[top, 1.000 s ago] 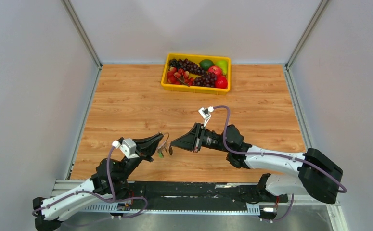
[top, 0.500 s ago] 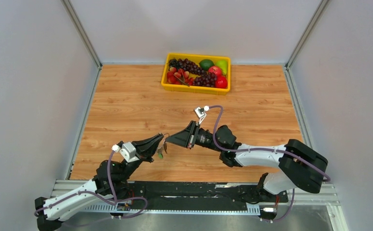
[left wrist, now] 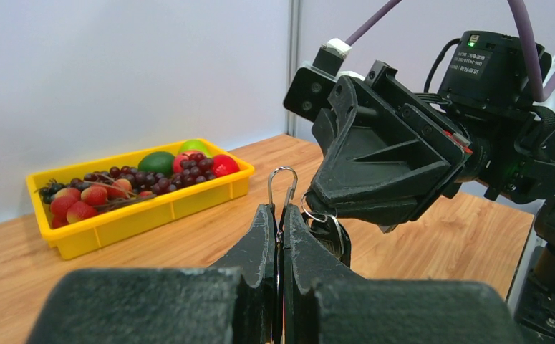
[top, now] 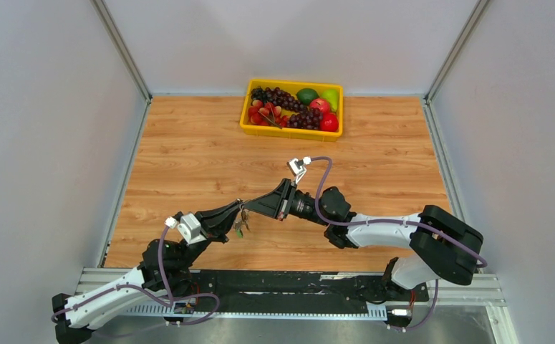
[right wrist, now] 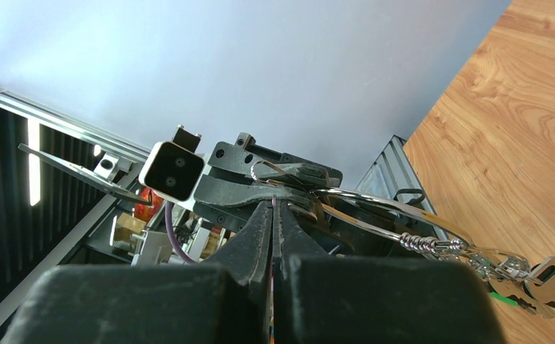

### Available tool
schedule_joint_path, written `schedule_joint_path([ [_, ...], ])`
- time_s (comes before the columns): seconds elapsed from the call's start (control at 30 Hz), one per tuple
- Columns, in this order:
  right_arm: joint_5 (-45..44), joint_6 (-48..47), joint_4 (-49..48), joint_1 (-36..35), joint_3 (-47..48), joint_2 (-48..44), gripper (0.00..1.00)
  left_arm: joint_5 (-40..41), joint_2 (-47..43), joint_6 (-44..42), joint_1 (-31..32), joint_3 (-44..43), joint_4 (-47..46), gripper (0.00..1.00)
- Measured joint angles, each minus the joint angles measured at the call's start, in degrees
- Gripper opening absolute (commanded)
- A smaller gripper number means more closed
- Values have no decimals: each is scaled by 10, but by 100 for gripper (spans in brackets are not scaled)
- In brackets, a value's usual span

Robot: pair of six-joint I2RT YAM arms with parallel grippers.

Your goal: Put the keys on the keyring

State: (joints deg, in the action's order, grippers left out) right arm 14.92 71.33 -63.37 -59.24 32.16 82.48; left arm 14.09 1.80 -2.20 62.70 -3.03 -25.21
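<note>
Above the near middle of the worktop [top: 188,158], the keyring [left wrist: 281,183] is clamped between the left jaws, its wire loop protruding past their tips. The keys [left wrist: 336,239] are hung just beside and below those tips. The right jaws are pressed shut, their tips brought against the keyring.

Bright, even, diffuse from above in the top view; only faint shadows on the table [top: 188,165]. Soft blur at 6 o'clock in both wrist views, over the left gripper [left wrist: 278,209] and right gripper [right wrist: 273,206]. Glints on the keyring [right wrist: 429,244]. Dim at 9 o'clock in the right wrist view.
</note>
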Motion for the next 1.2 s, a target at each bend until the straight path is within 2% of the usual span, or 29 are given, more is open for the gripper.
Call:
schedule_joint_path([
  [1.2,-4,13,-31,-6,35,32,0,-9,-3,-12,-4,5,-36,1],
])
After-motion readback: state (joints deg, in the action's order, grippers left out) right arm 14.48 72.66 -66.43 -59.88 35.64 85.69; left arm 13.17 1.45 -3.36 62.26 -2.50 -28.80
